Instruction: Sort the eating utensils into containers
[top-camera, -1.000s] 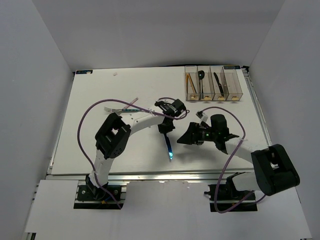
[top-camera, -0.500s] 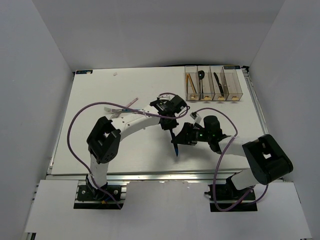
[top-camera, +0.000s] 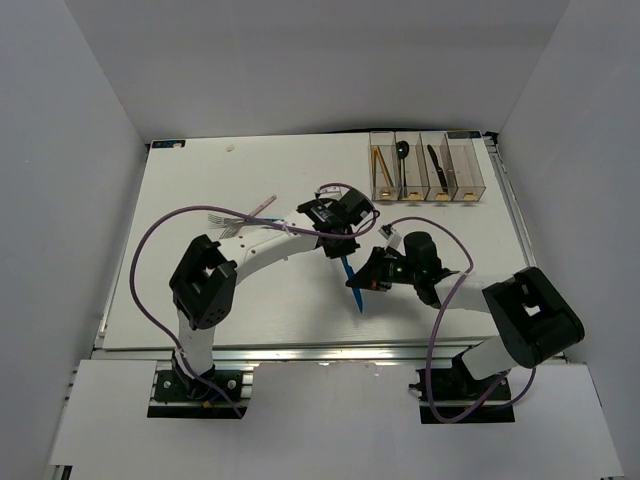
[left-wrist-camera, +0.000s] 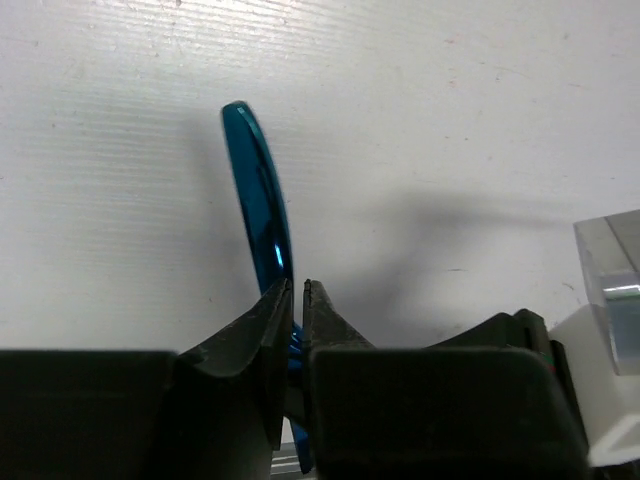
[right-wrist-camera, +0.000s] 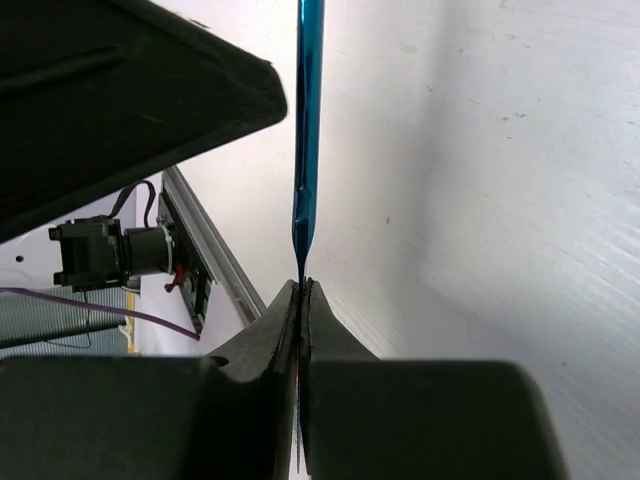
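Handing over well meant timing: left tool (left-wrist-camera: 297, 292) and right tool (right-wrist-camera: 301, 288) both clamped the blue-handled knife (left-wrist-camera: 256, 190) at the middle of the surface (top-camera: 200, 290), well apart from the containers (top-camera: 428, 170). Left tool likely needed to let go gently, only once the right tool's pinch on the thin end seemed firm.

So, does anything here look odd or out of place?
Yes: the left gripper and the right gripper both pinch the same blue utensil at mid-table, likely a handover. A fork and a chopstick lie loose farther left, outside the containers.
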